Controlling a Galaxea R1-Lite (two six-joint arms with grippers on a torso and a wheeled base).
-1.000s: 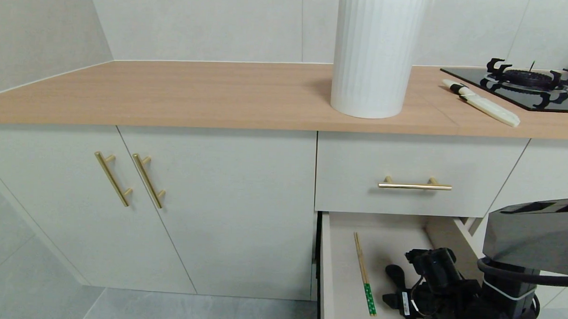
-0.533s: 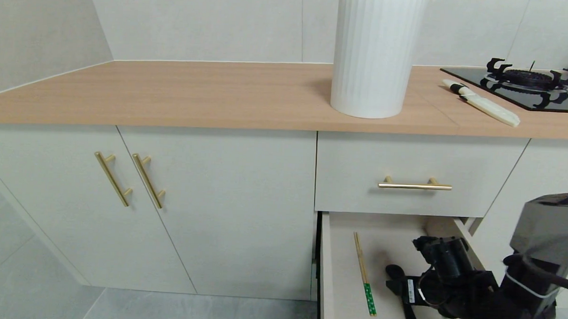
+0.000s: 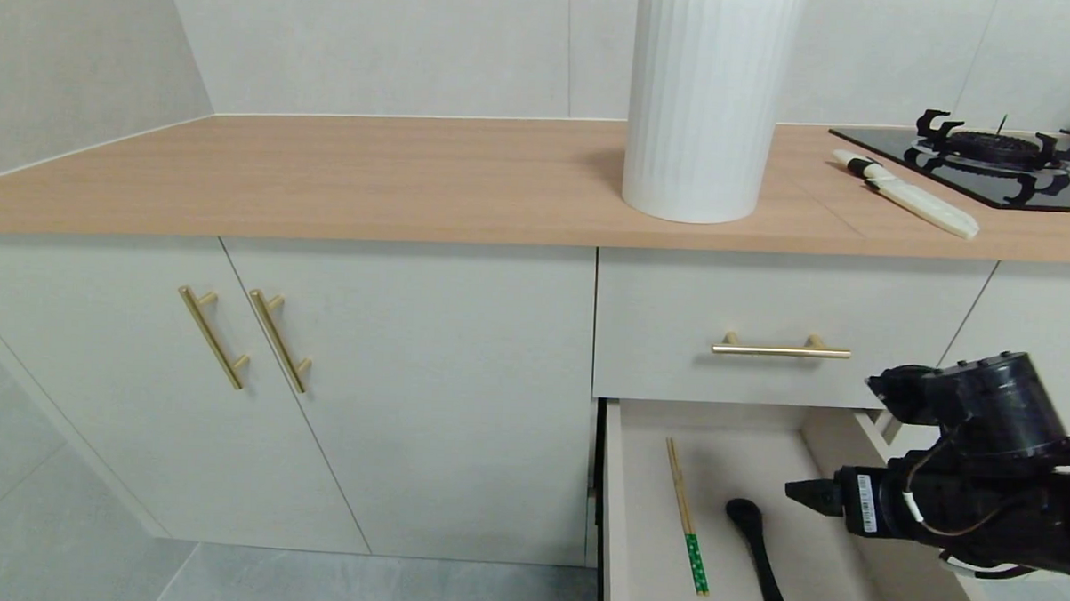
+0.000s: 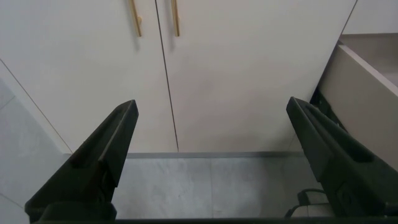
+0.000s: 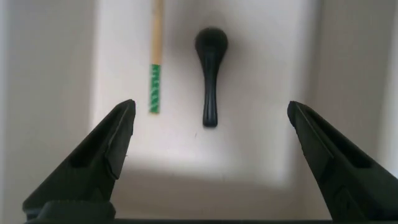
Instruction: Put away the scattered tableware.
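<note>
The lower drawer (image 3: pixel 621 508) stands pulled out. On its floor lie a pair of wooden chopsticks with green ends (image 3: pixel 688 518) (image 5: pixel 156 62) and, beside them, a black spoon (image 3: pixel 755 550) (image 5: pixel 210 74). My right gripper (image 3: pixel 809 494) (image 5: pixel 210 107) hovers above the drawer's right side, open, with nothing between its fingers. A white knife (image 3: pixel 908 193) rests on the wooden counter near the stove. My left gripper (image 4: pixel 211 104) is open and holds nothing, low in front of the cabinet doors (image 4: pixel 205 74).
A tall white ribbed container (image 3: pixel 700 102) stands on the counter (image 3: pixel 370 175) above the shut upper drawer (image 3: pixel 782 349). A black gas stove (image 3: pixel 994 161) sits at the far right. Two cabinet doors with gold handles (image 3: pixel 244 337) are to the left.
My right gripper has risen out of the drawer and moved right. The black spoon, under the gripper before, now lies free on the drawer floor.
</note>
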